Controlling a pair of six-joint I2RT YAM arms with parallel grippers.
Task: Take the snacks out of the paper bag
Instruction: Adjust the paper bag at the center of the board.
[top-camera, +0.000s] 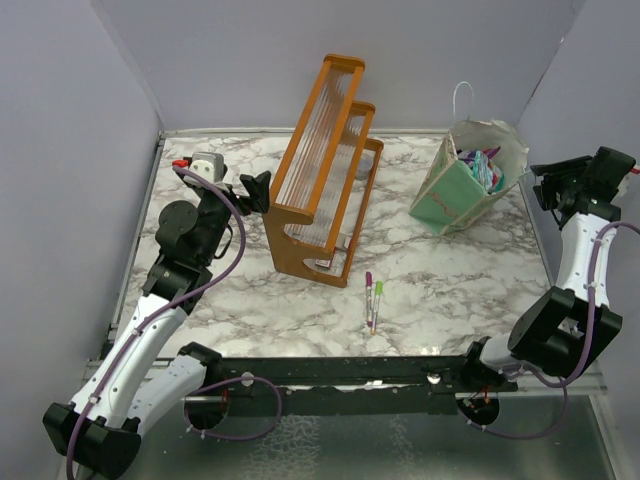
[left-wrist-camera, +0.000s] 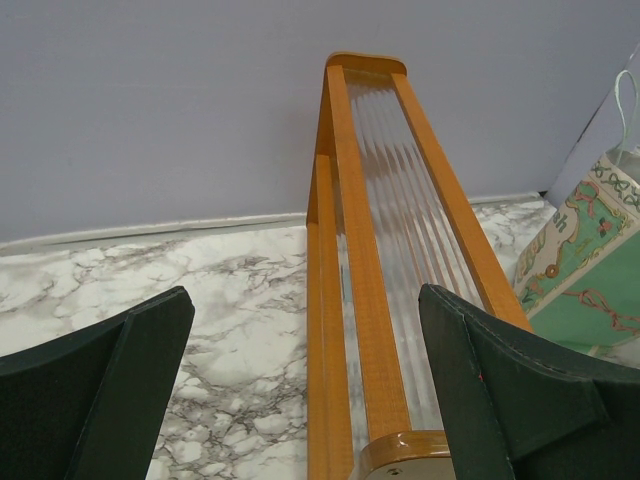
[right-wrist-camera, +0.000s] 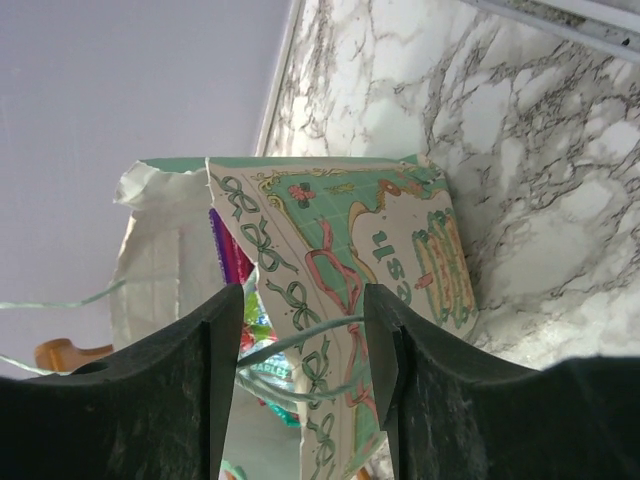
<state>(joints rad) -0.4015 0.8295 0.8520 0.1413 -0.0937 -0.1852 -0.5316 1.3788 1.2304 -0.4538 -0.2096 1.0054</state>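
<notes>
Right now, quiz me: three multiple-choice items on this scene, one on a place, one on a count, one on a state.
1. The paper bag stands: A) at the far right of the table; B) near left; C) dead centre.
2. Marker pens lying near the rack: A) one; B) two; C) four.
3. The snacks are: A) spread out; B) on the rack; C) inside the paper bag.
Key: A, it sits by the right wall in the top view; B, one purple and one green lie side by side; C, packets show through its open mouth.
</notes>
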